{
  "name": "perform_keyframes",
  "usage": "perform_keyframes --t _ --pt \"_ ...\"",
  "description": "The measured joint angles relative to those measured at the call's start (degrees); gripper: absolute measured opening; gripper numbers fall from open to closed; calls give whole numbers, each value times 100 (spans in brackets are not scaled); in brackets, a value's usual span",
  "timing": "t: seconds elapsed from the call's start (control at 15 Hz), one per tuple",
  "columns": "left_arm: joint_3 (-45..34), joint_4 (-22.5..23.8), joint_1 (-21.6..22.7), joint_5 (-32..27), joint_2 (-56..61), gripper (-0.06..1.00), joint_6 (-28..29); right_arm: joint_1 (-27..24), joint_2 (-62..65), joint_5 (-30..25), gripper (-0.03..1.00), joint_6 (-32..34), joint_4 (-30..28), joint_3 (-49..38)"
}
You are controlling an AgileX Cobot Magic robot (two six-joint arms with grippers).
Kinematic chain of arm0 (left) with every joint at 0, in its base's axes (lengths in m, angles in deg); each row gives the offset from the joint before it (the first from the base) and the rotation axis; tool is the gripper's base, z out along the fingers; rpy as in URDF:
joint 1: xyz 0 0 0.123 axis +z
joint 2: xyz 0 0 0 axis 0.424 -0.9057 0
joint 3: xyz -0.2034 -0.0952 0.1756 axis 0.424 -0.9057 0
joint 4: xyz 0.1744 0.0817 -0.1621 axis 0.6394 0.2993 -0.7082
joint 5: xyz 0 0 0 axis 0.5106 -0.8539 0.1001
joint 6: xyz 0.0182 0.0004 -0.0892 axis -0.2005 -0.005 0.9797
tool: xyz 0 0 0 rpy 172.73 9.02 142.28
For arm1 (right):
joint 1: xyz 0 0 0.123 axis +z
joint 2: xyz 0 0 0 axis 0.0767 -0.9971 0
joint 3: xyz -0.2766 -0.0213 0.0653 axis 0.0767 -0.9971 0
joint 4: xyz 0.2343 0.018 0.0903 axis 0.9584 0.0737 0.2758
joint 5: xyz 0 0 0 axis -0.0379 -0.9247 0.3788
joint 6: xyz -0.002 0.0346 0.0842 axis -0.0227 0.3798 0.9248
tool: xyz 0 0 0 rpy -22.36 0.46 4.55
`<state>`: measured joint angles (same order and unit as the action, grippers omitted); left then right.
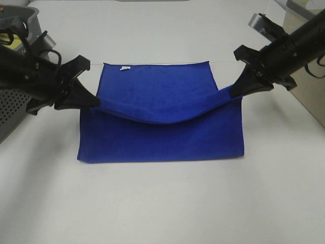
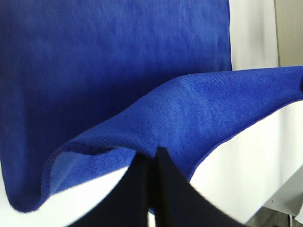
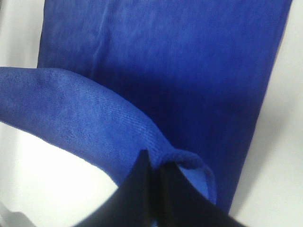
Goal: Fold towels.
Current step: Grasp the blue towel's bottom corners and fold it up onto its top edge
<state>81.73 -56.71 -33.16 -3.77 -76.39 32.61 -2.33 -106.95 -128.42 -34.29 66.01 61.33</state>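
Jaws on your left gripper (image 1: 95,103) and right gripper (image 1: 234,94) are pinched onto the royal-blue rectangular microfibre towel (image 1: 162,142), at its 9 and 3 o'clock sides. Its lifted layer sags between them; the rest lies flat on the white surface (image 1: 162,203), centred.

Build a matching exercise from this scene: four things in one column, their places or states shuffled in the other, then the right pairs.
Things
1. left gripper
2. right gripper
3. white tag
4. towel

States
A. one edge lifted, sagging in the middle
B. jaws shut on the cloth, right in the overhead view
C. lies flat by the far edge
D. jaws shut on the cloth, left in the overhead view

Pairs: 1-D, 2-B, 3-C, 4-A
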Motion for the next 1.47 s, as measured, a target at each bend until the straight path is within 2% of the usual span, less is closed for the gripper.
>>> perform_keyframes --t 0.2,0.47,0.73,1.07,1.4,1.47 --pt "1358 109 6 206 -808 0 52 17 -1071 -309 2 498 -344 2000" --pt "2807 252 6 756 -1684 0 69 17 -2418 -653 2 900 -476 4194" --pt "4108 298 6 1049 -2550 0 -160 17 -3552 -470 2 1089 -573 5884" --pt "4733 298 6 1759 -3226 0 -625 17 -3976 579 2 1026 -521 6022" --pt "4796 281 -103 2235 -3570 1 -905 34 -4257 900 2 1020 -407 6022" --pt "4801 281 -126 2355 -3592 4 -905 52 -4257 974 5 1020 -407 6022"
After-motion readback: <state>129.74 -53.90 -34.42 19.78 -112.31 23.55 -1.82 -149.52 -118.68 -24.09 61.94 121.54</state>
